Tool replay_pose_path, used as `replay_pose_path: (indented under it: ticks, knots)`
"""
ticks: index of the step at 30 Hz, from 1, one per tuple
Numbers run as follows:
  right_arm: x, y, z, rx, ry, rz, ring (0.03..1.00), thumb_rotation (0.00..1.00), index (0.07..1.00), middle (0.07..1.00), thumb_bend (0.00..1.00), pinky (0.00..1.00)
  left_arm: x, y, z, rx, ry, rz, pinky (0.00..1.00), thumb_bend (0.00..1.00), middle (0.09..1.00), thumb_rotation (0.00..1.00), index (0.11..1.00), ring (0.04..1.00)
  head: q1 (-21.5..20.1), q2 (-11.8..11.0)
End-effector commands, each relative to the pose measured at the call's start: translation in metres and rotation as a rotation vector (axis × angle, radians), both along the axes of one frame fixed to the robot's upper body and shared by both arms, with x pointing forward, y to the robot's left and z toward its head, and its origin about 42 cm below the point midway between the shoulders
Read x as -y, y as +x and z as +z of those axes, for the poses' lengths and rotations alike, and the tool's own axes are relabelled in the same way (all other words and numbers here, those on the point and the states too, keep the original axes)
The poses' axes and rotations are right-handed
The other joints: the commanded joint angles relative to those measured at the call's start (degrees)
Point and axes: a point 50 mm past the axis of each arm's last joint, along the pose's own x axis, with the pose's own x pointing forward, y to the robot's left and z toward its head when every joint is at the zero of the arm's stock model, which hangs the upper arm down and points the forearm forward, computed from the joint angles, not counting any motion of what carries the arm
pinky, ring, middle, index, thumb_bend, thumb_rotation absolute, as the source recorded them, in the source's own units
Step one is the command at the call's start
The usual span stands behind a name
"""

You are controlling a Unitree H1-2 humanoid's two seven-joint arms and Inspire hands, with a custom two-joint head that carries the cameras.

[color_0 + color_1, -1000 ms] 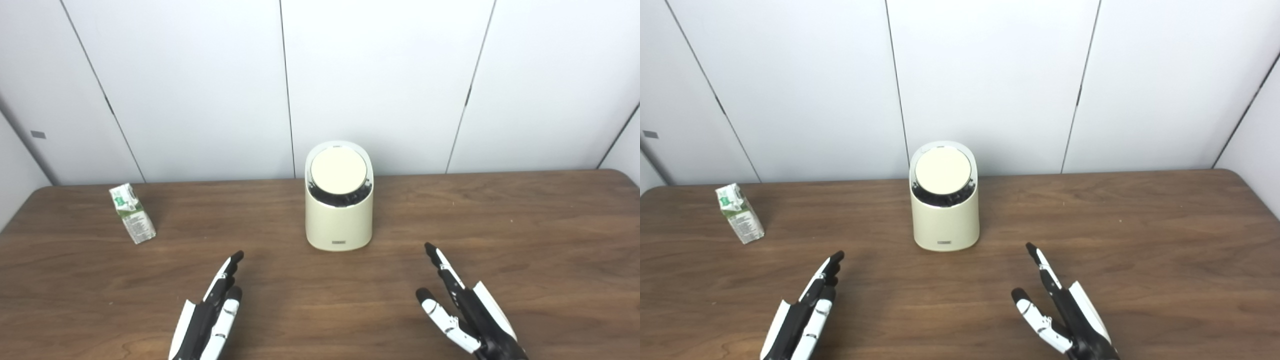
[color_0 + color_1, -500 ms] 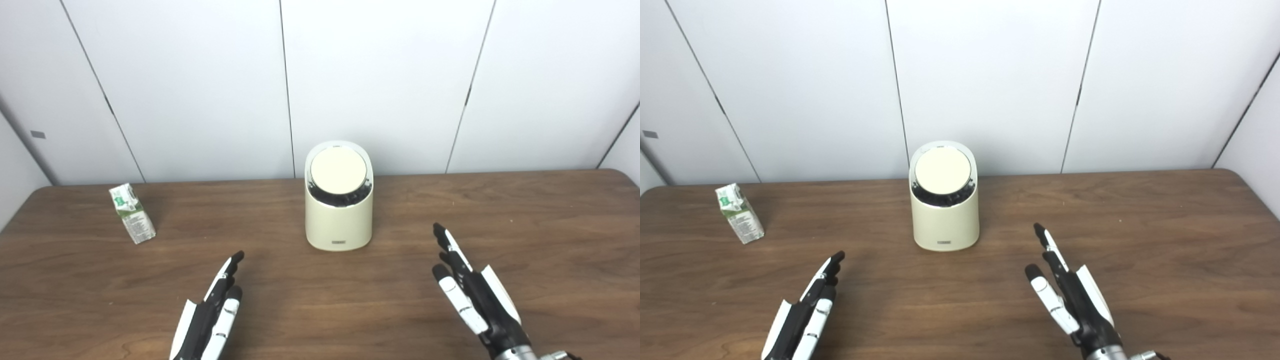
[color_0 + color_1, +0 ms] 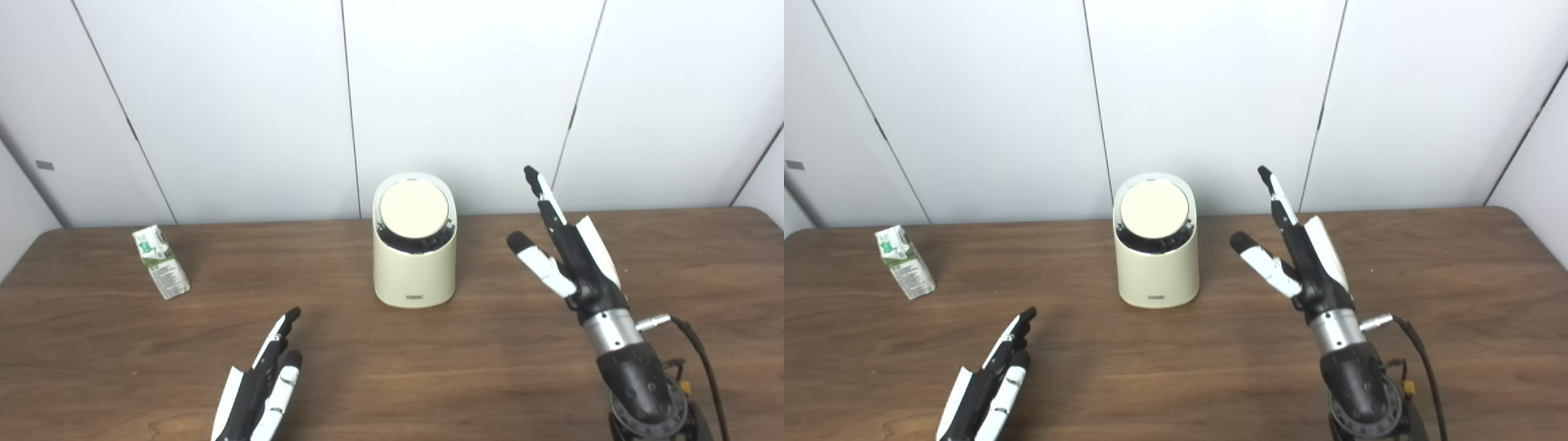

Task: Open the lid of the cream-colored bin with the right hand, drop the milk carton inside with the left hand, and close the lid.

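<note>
The right hand (image 3: 572, 257) is held up beside the cream-colored bin (image 3: 414, 269), fingers spread, with nothing held or touched. The lid (image 3: 414, 210) is shut. The milk carton (image 3: 162, 262) is stood far left on the table (image 3: 674, 257); the empty left hand (image 3: 260, 383), fingers straight, is cut off below.

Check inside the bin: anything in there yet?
Can't tell. The lid is shut on the bin, hiding the inside. The milk carton stands on the table, untouched.

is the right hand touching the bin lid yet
Apart. In the left eye view the right hand is raised beside the bin, with bare wall and table between its fingers and the lid.
</note>
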Motion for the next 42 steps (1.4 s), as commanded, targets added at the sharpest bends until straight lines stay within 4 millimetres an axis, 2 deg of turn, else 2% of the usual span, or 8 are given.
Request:
replay_pose_path:
  ticks: [1,9,11,13,18,25,32,42]
  knots:
    - [-0.006,0.012,0.034,0.106,-0.046,0.002,1.000,0.95,1.000,1.000,0.76,0.98,0.002,0.004,0.011,0.072,-0.013,-0.008,1.00,0.38,1.000,0.90,1.000,1.000,-0.09,0.08]
    - [-0.045,0.042,0.073,0.143,-0.109,0.018,1.000,0.78,1.000,1.000,0.78,0.97,-0.003,0.002,0.008,0.066,-0.005,-0.012,1.00,0.41,1.000,0.88,1.000,1.000,-0.40,-0.31]
    - [-0.055,0.046,0.076,0.146,-0.121,0.017,1.000,0.73,1.000,1.000,0.77,0.94,-0.005,0.002,0.006,0.065,-0.008,-0.013,1.00,0.41,1.000,0.88,1.000,1.000,-0.46,-0.57]
    - [-0.063,0.050,0.076,0.136,-0.132,0.008,1.000,0.62,1.000,1.000,0.77,0.91,-0.005,0.002,0.005,0.064,-0.012,-0.015,1.00,0.41,1.000,0.86,1.000,1.000,-0.62,-0.69]
    - [-0.081,0.062,0.079,0.100,-0.208,-0.024,1.000,0.51,1.000,1.000,0.79,0.88,-0.007,0.002,0.003,0.069,-0.004,-0.011,1.00,0.41,1.000,0.87,1.000,1.000,-0.62,-0.59]
    - [-0.094,0.078,0.077,0.086,-0.298,-0.043,1.000,0.47,1.000,1.000,0.84,0.99,-0.006,0.002,0.003,0.064,-0.007,-0.007,1.00,0.41,1.000,0.87,1.000,1.000,-0.60,-0.54]
    - [-0.098,0.089,0.072,0.069,-0.316,-0.043,1.000,0.43,1.000,1.000,0.83,1.00,-0.006,0.002,0.004,0.068,0.006,-0.007,1.00,0.41,1.000,0.86,1.000,1.000,-0.81,-0.49]
    - [-0.086,0.102,0.064,0.035,-0.358,-0.089,1.000,0.48,1.000,1.000,0.81,0.99,-0.007,0.002,0.005,0.060,-0.007,-0.010,1.00,0.42,1.000,0.87,1.000,1.000,-1.10,-0.29]
